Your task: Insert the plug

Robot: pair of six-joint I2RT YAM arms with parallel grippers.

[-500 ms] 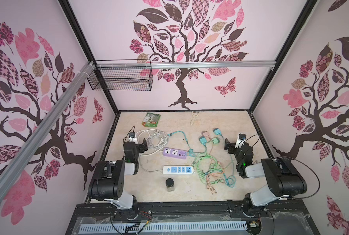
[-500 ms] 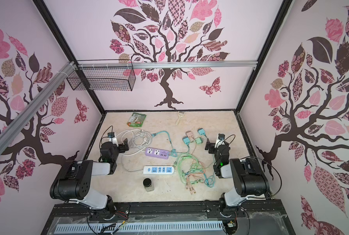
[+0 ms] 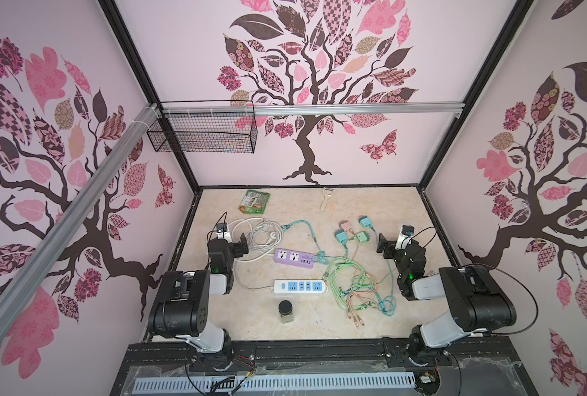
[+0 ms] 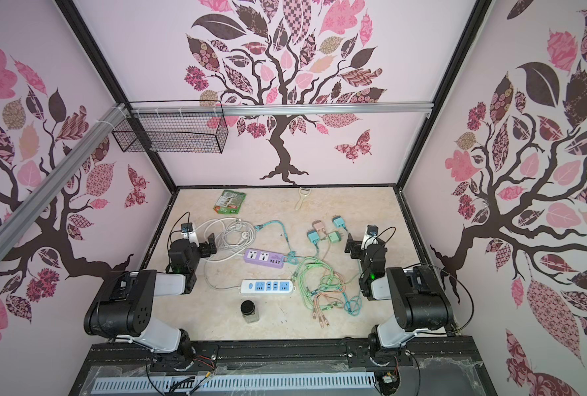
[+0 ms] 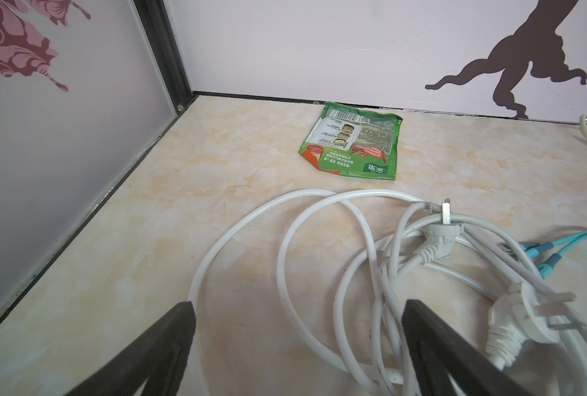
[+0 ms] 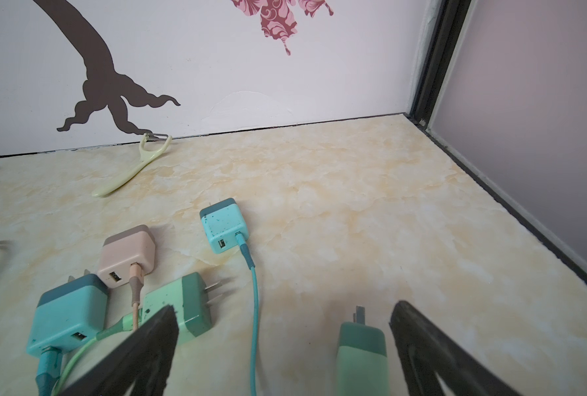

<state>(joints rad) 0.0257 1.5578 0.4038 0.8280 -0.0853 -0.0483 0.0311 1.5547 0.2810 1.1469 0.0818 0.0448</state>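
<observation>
Both top views show a purple power strip (image 3: 294, 257) (image 4: 264, 257) and a white one (image 3: 300, 286) mid-table. My left gripper (image 3: 242, 241) (image 5: 295, 308) is open just above a coiled white cord whose plugs (image 5: 439, 236) (image 5: 525, 315) lie loose. My right gripper (image 3: 384, 245) (image 6: 285, 312) is open too. A green charger plug (image 6: 362, 349) lies on the table between its fingers, close to one finger (image 6: 408, 325) and not gripped. Beside it lie teal (image 6: 223, 224) (image 6: 67, 312), pink (image 6: 129, 253) and green (image 6: 179, 305) charger plugs.
A tangle of coloured USB cables (image 3: 357, 284) lies right of the strips. A dark-lidded jar (image 3: 286, 310) stands near the front. A green packet (image 3: 255, 201) and a peeler (image 3: 326, 197) lie by the back wall. A wire basket (image 3: 203, 132) hangs high at the left.
</observation>
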